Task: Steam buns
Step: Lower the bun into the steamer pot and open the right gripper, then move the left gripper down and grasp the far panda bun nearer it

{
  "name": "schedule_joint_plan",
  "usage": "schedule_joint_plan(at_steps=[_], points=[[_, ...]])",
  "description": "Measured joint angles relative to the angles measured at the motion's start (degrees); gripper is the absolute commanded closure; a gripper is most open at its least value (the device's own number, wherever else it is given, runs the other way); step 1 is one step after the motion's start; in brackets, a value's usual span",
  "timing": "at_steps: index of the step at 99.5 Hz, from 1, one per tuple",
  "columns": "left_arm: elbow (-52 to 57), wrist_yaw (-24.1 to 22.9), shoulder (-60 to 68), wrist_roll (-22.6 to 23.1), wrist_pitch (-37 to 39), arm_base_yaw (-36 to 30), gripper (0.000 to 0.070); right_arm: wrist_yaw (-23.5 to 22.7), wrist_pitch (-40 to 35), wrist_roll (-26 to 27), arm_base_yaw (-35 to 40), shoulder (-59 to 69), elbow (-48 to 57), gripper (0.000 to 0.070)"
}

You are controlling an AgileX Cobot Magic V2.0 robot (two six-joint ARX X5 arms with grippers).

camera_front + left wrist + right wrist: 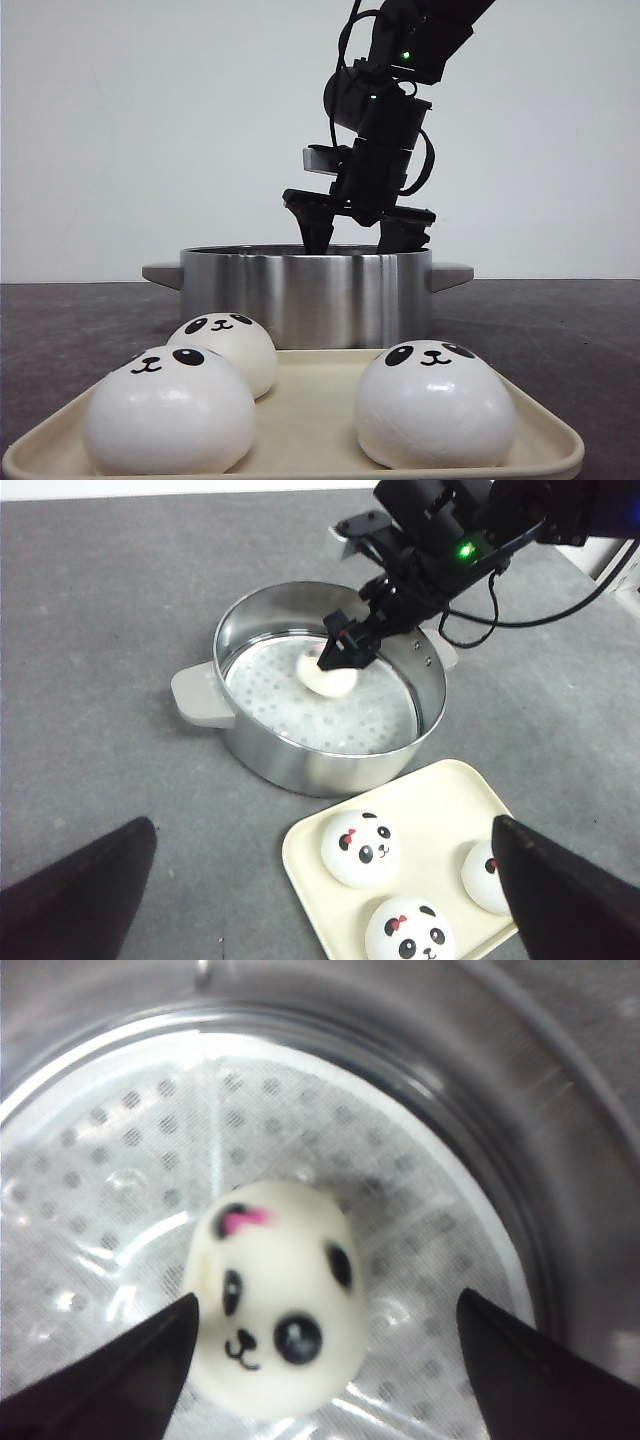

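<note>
Hanging inside the steel steamer pot [305, 290], the right tool [325, 1360] has its fingers spread wide, gripping nothing; one panda bun [275, 1295] lies on the perforated liner [110, 1200] between them. Three buns [168, 412] wait on the cream tray [540, 440] at the near bench [70, 320] edge. The left tool [320, 880] hovers open and empty. Risk, judged: lifting off-line could clip the bun or snag the liner.

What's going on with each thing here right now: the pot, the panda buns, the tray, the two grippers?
Pot: uncovered, perforated liner inside.
Bun in pot: lying on the liner, between the open fingers.
Tray: holds three buns.
Tray buns: upright, untouched.
Right gripper: open, lowered into the pot.
Left gripper: open, empty, above the tray.
</note>
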Motion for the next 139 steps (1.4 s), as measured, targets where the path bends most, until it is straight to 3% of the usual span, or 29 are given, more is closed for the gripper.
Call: schedule_joint_plan(at_steps=[24,35,47,53,62,82,96,121,131,139], points=[[0.0,0.0,0.0,0.0,0.0,0.0,0.0,0.9,-0.2,0.8,-0.1,0.0,1.7,0.0177],[0.0,0.0,0.0,0.0,0.0,0.0,0.0,-1.1,-1.0,0.9,-0.1,0.3,4.9,0.0185],[0.0,0.0,0.2,-0.3,0.2,0.0,0.0,-3.0,-3.1,0.8,0.2,-0.1,10.2,0.0363],[0.0,0.0,0.6,-1.3,0.4,0.0,0.0,-2.8,-3.1,0.3,0.7,-1.9,10.6,0.0397],[0.0,0.9,2.1,-3.6,0.4,0.0,0.0,-0.6,-3.3,-0.3,1.6,-6.5,10.6,0.0406],[0.0,7.5,9.2,-10.0,-1.8,-1.3,0.0,3.2,-3.4,-3.0,3.0,-22.5,10.8,0.0446],[0.0,7.4,15.8,-11.9,-4.6,-4.5,0.0,6.6,-7.7,-6.4,4.1,-33.4,11.2,0.058],[0.0,4.2,27.1,-13.2,-2.1,-12.2,0.0,15.0,-20.6,-8.1,5.5,-50.8,11.1,0.0587],[0.0,3.0,32.5,-14.3,0.6,-15.1,0.0,16.7,-23.7,-8.2,5.5,-57.5,11.1,0.0654],[0.0,2.9,36.7,-15.1,4.3,-16.7,0.0,17.9,-25.1,-8.2,5.5,-62.5,11.1,0.0659]])
